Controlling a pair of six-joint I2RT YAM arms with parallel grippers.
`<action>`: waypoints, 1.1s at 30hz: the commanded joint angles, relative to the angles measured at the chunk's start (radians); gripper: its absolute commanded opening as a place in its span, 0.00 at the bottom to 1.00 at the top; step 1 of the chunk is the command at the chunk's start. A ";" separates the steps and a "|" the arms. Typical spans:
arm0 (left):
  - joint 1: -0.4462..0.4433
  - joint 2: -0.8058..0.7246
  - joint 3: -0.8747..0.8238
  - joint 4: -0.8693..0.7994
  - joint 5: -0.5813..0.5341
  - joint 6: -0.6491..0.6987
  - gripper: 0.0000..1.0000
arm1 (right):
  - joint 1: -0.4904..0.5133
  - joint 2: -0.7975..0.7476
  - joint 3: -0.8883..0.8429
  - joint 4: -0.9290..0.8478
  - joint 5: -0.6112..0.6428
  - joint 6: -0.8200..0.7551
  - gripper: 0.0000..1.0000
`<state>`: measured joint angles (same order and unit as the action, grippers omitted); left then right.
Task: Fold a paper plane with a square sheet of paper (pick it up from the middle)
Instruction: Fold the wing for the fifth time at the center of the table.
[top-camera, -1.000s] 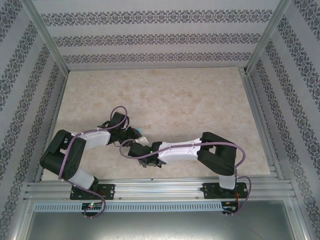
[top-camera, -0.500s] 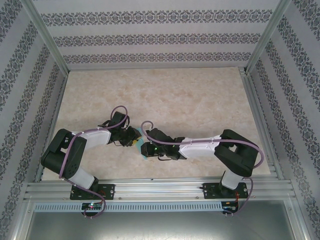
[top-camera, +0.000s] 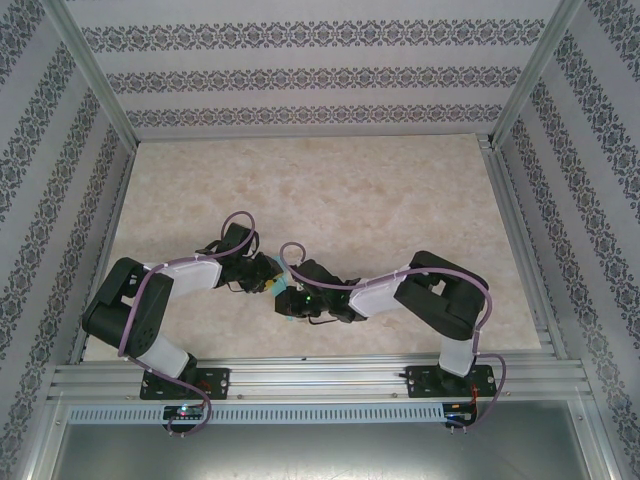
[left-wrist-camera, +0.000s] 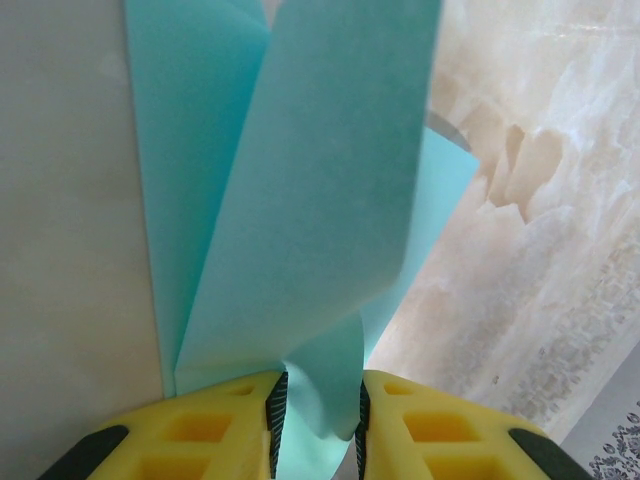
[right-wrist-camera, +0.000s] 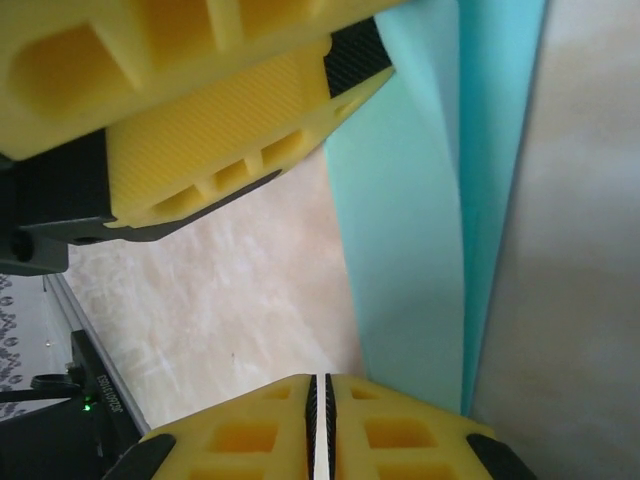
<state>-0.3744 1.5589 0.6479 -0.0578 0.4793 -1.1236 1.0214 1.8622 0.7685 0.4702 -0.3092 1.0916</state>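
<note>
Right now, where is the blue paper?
Top view: the paper sits near the front middle of the table, pinched in the left tool, right tool beside it.

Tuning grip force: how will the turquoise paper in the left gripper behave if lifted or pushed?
Probably floppy: the paper curls in loose flaps beyond the left gripper instead of lying flat. Likely very light and thin, so a push may buckle it rather than slide it. The folds look rounded, so they could spring open.

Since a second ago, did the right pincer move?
Yes. The right pincer swung a little farther from the near rail, ending beside the left pincer at the paper.
</note>
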 joint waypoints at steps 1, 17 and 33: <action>0.017 0.039 -0.025 -0.114 -0.051 0.001 0.29 | 0.016 0.038 -0.038 0.012 -0.053 0.021 0.13; 0.022 -0.102 0.092 -0.234 -0.079 0.146 0.39 | 0.031 -0.029 0.033 -0.360 0.082 -0.115 0.04; 0.025 -0.010 0.013 0.056 0.056 0.173 0.42 | 0.031 -0.007 0.050 -0.371 0.083 -0.090 0.03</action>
<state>-0.3641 1.5150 0.6735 -0.0727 0.5251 -0.9901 1.0451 1.8297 0.8360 0.2241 -0.2695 1.0027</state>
